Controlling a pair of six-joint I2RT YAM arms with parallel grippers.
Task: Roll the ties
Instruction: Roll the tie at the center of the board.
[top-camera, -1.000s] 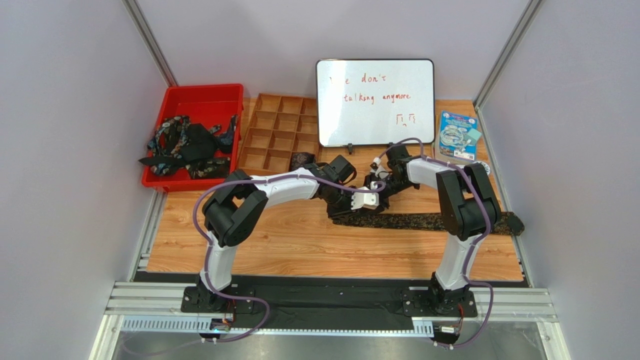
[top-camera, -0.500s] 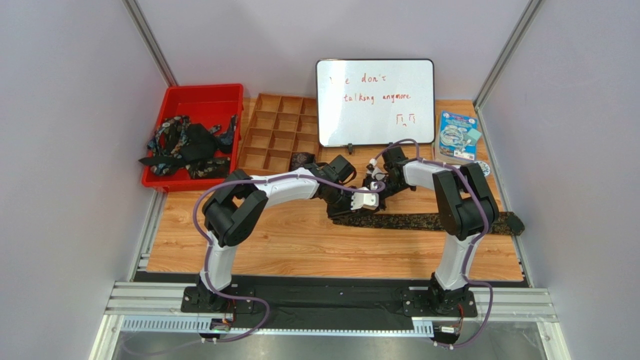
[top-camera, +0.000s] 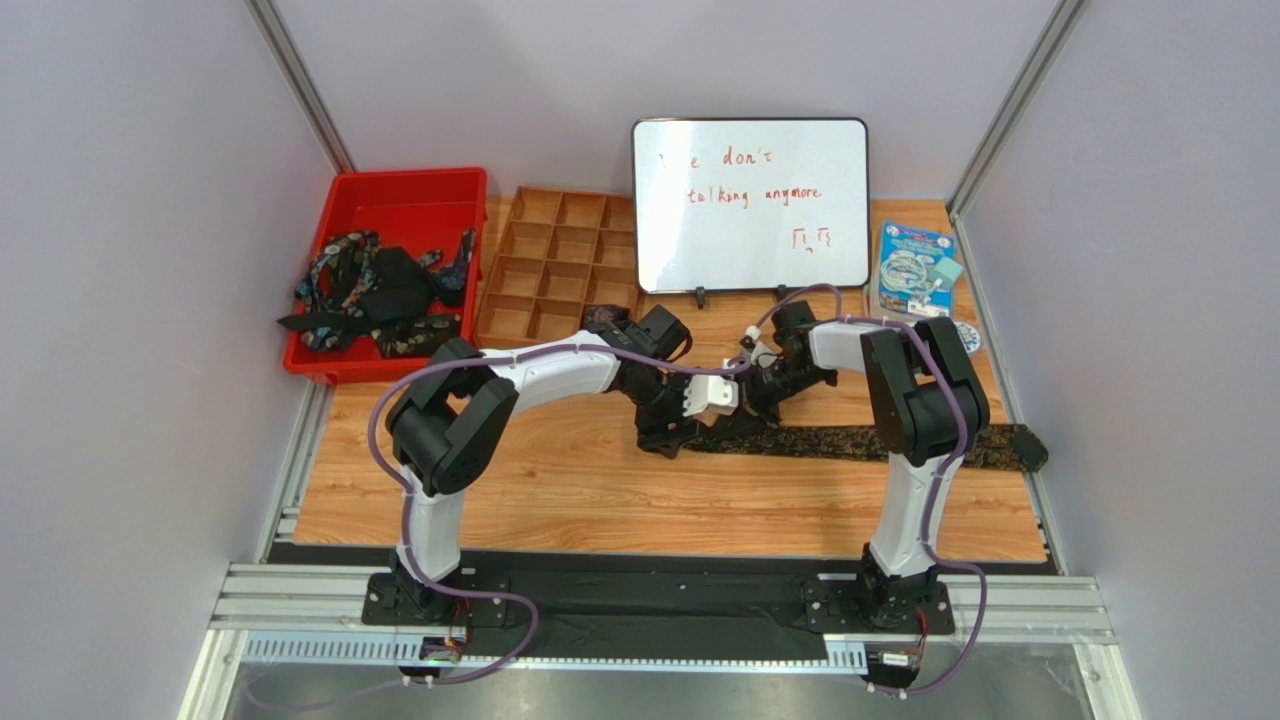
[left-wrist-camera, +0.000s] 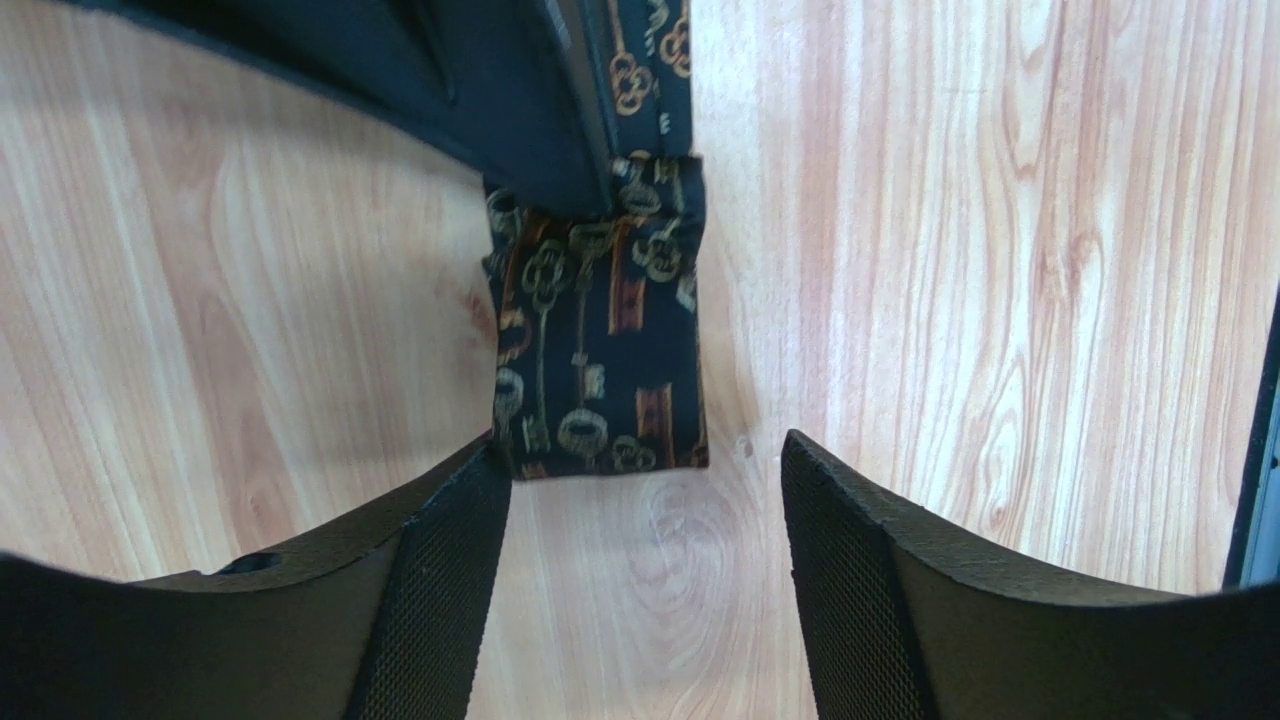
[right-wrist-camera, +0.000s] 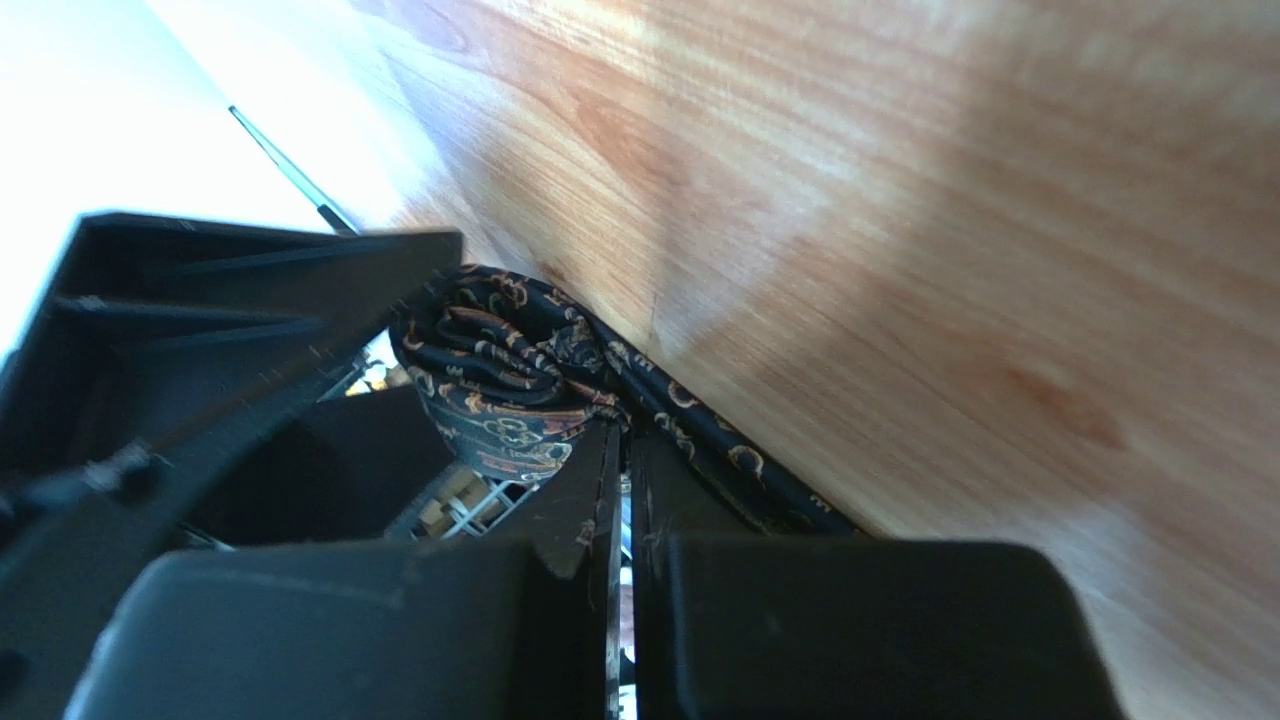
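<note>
One tie (top-camera: 872, 443), black with a brown-gold pattern, lies stretched across the table from the middle to the right edge. My left gripper (top-camera: 666, 432) is open over its left end. In the left wrist view the tie's narrow end (left-wrist-camera: 601, 360) lies flat on the wood just beyond the left gripper (left-wrist-camera: 639, 495), close to the left fingertip. My right gripper (top-camera: 747, 387) is shut on a bunched fold of the same tie (right-wrist-camera: 496, 375), pinched at the tips of the right gripper (right-wrist-camera: 624, 435), low over the table.
A red bin (top-camera: 343, 203) at the back left holds several loose ties. A wooden compartment tray (top-camera: 556, 263) stands beside it, with a small dark coil (top-camera: 604, 318) in a near compartment. A whiteboard (top-camera: 748, 203) and a blue packet (top-camera: 914, 273) stand at the back.
My left arm has moved slightly left and its gripper has opened over the tie's left end. My right gripper has come down slightly and closed on the fold.
</note>
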